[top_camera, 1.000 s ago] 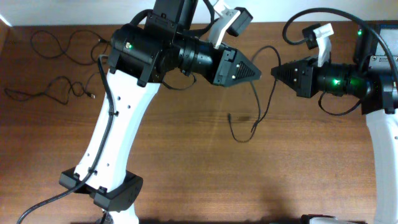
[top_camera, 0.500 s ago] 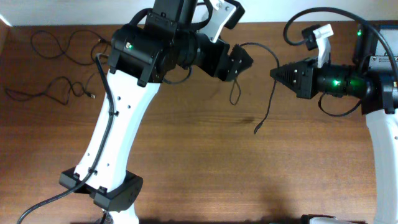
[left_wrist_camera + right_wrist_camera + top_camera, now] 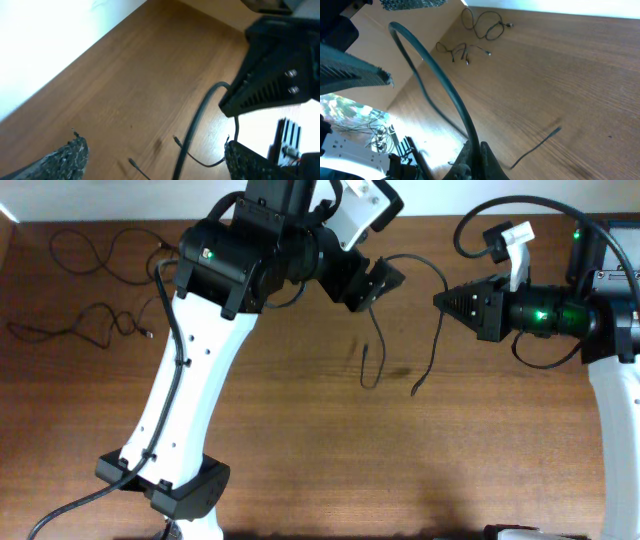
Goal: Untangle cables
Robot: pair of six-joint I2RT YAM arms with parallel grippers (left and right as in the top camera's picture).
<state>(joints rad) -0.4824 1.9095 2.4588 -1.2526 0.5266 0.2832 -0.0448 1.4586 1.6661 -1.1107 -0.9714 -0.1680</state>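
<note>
A thin black cable (image 3: 418,260) arcs between my two grippers above the table. My right gripper (image 3: 441,298) is shut on it, and one end (image 3: 417,388) hangs down below that grip. In the right wrist view the cable (image 3: 436,79) rises from the shut right gripper (image 3: 476,150). My left gripper (image 3: 380,284) is open; the cable's other part (image 3: 372,350) droops beneath it. In the left wrist view the cable (image 3: 199,120) passes loosely between the wide-apart fingers (image 3: 64,161) of the left gripper (image 3: 152,150). Two more cables (image 3: 95,248) (image 3: 80,330) lie at the far left.
The left arm's white link (image 3: 185,400) slants across the left half of the table, its base near the front edge. The right arm's body (image 3: 600,320) stands at the right edge. A white wall borders the table's back.
My left gripper has opened wider and drawn back to the left. The loose strand has swung and now hangs below it. The right gripper has kept its grip and place.
</note>
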